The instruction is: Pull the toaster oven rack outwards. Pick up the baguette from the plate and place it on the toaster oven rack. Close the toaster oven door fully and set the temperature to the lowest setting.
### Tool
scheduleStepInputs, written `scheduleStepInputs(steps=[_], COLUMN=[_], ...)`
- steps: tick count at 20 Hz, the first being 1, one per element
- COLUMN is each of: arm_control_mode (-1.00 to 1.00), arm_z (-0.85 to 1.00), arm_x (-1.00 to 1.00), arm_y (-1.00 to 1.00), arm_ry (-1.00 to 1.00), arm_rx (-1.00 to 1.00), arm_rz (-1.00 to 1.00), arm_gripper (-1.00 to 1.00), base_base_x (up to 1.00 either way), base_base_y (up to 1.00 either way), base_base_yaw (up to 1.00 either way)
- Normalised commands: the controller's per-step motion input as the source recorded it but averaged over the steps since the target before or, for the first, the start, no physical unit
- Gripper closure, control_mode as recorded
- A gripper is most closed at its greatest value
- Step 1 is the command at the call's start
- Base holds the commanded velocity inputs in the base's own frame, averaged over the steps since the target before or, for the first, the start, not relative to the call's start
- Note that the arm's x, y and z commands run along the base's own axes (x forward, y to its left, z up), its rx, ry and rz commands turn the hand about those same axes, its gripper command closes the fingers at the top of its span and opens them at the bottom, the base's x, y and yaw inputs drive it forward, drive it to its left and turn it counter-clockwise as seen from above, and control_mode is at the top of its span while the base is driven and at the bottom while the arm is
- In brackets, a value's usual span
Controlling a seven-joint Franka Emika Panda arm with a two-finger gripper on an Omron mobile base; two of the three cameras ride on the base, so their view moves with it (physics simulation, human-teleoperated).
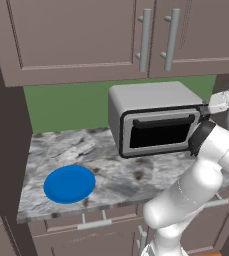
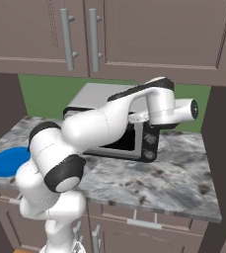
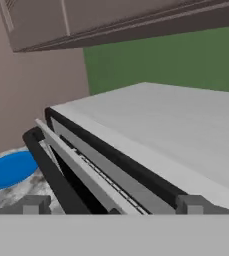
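The silver-grey toaster oven [image 1: 146, 97] stands on the counter under the wall cabinets. Its door [image 1: 161, 132] is nearly upright, and in the hand view a narrow gap separates the door's top edge [image 3: 81, 167] from the oven's dark front frame [image 3: 111, 152]. The dark bar handle [image 3: 48, 167] runs along that edge. My gripper [image 3: 114, 205] hovers open at the oven's upper right front corner, fingertips wide apart and holding nothing. The round blue plate [image 1: 69, 183] lies bare on the counter's left. The baguette is hidden, but the rack's wires show through the gap.
The oven's dark knob panel [image 2: 151, 143] faces forward on its right side, just below my hand. Wall cabinets [image 1: 111, 35] hang close above the oven. A dark tall panel [image 1: 3, 150] bounds the counter on the left. The marble counter [image 2: 173, 178] extends right of the oven.
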Motion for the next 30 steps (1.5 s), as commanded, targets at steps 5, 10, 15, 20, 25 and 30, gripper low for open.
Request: scheduleStepInputs(steps=[5, 10, 15, 20, 25, 30], arm_control_mode=[-1.0, -1.0, -1.0, -1.0, -1.0, -1.0], arm_z=[0.69, -0.32, -0.29, 0.0, -0.57, -0.33], arm_x=[-0.9, -1.0, -1.0, -0.88, -0.09, 0.19], arm_y=[0.03, 0.27, 0.61, 0.75, 0.73, 0.82], arm_ry=[-0.01, -0.11, -0.04, 0.0, 0.02, 0.0], arm_rx=[-0.13, -0.13, -0.08, -0.09, -0.09, -0.03], arm_rz=[-0.28, -0.38, -0.43, -0.44, -0.59, -0.32], arm_gripper=[-1.0, -1.0, -1.0, -1.0, -1.0, -1.0], base_base_x=[0.0, 0.0, 0.0, 0.0, 0.0, 0.0], base_base_y=[0.0, 0.0, 0.0, 0.0, 0.0, 0.0], base_base_yaw=[0.0, 0.0, 0.0, 0.0, 0.0, 0.0])
